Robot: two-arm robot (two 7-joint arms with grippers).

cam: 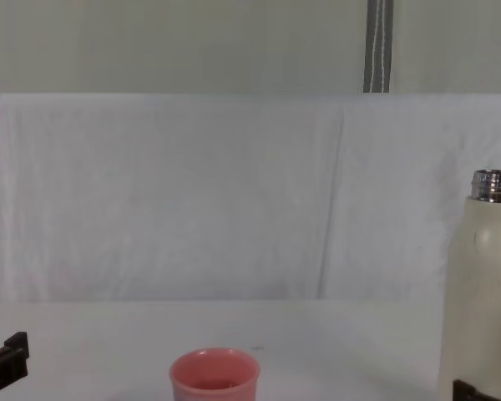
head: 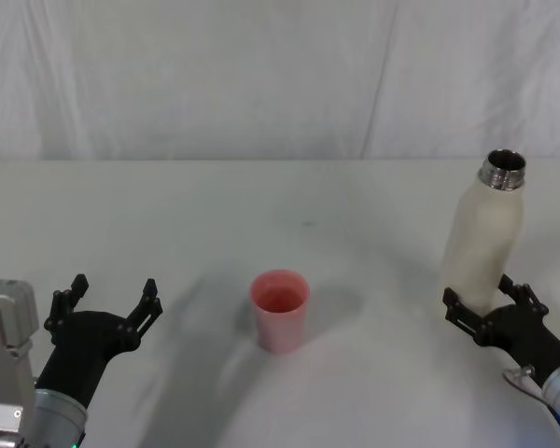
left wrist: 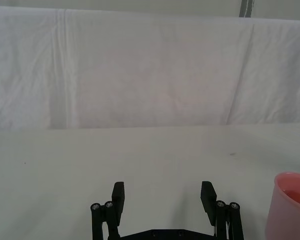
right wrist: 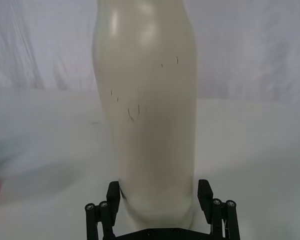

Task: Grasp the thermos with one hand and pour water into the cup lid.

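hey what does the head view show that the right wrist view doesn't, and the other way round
Only the head view shows the thermos's open steel neck, the whole pink cup lid standing upright near the table's middle, and the left tool, open and holding nothing at the robot's left.

Only the right wrist view shows small dark scuff marks on the bottle's cream side, close up.

Both show the thermos upright on the white table, the right tool with a finger on either side of its lower body, and the white cloth backdrop.
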